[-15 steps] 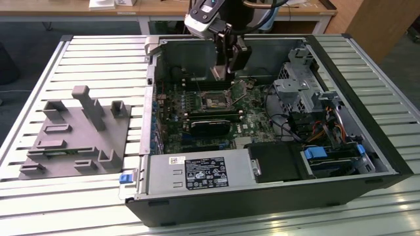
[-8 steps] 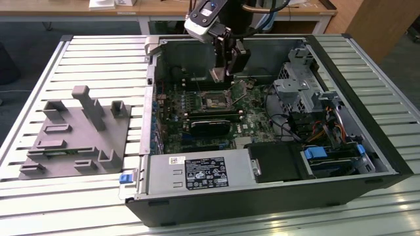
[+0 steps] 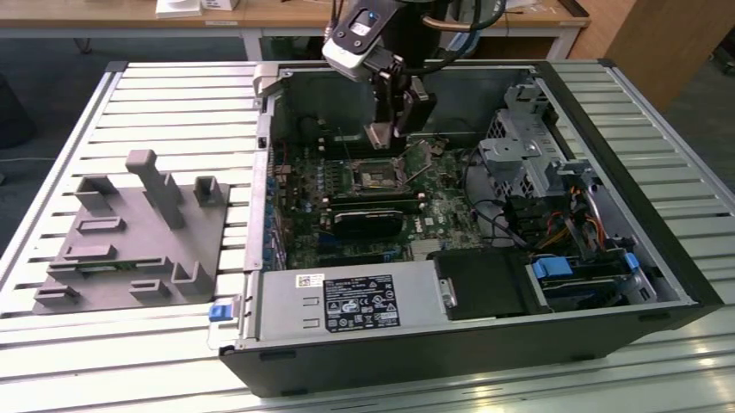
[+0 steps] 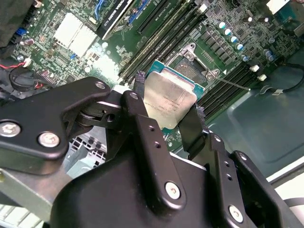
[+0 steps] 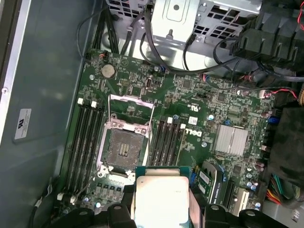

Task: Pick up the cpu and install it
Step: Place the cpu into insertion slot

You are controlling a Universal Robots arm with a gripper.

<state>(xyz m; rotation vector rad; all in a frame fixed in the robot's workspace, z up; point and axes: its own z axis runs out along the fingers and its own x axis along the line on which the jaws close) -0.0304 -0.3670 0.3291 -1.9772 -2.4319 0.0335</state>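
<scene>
Held above the motherboard (image 5: 190,95) in the gripper (image 3: 385,138), pinched by opposite edges between jaws closed onto it — the cpu (image 4: 168,100), just short of the open socket (image 5: 124,148). Keep level, square to the socket frame — no tilt, no scraping contacts.

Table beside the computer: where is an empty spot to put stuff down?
Bare slats lie between the grey fixture and the table's far edge, and in front of the computer case. Inside the case it's crowded with motherboard and cables.
</scene>
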